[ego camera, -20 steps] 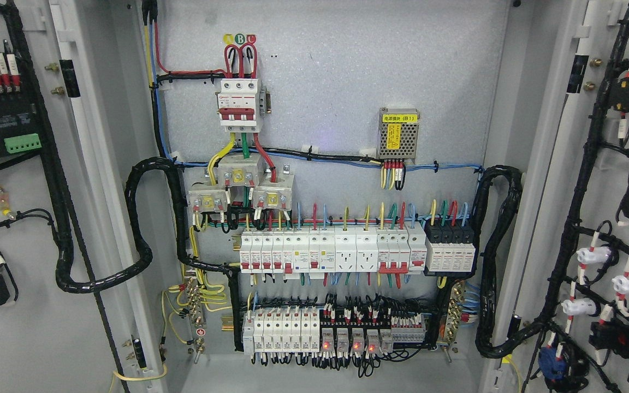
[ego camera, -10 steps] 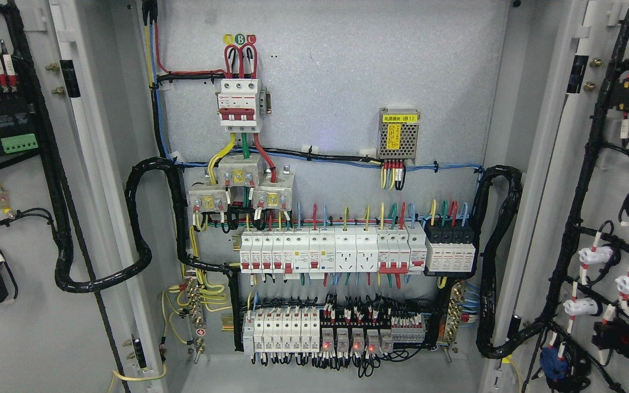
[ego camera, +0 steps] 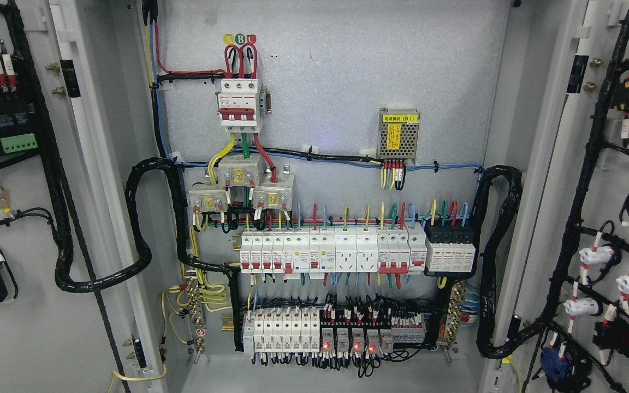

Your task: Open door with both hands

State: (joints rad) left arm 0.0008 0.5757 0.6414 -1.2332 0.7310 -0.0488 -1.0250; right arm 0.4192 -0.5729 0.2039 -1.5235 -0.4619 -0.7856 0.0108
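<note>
Both doors of the big grey cabinet (ego camera: 331, 109) are swung wide open. The left door (ego camera: 25, 327) fills the 9 o'clock side and the right door (ego camera: 582, 191) fills the 3 o'clock side. Only the dark fingertips of a robot hand show at the bottom left edge, so nobody can tell if the fingers are spread or curled.

The doors look like stiff metal, and they are probably heavy, because parts and thick black cables (ego camera: 140, 240) are fixed to their inner faces. A safe place to hold looks like a bare outer edge, away from the wires, which could snag or pull loose.

Inside the cabinet, a red-handled main switch (ego camera: 239, 106) sits near 11 o'clock. A small power box (ego camera: 398, 135) sits near 1 o'clock. A row of white breakers (ego camera: 331, 250) runs across the middle. More breakers (ego camera: 282, 327) with little red lights sit at 6 o'clock.

The opening job looks done.
</note>
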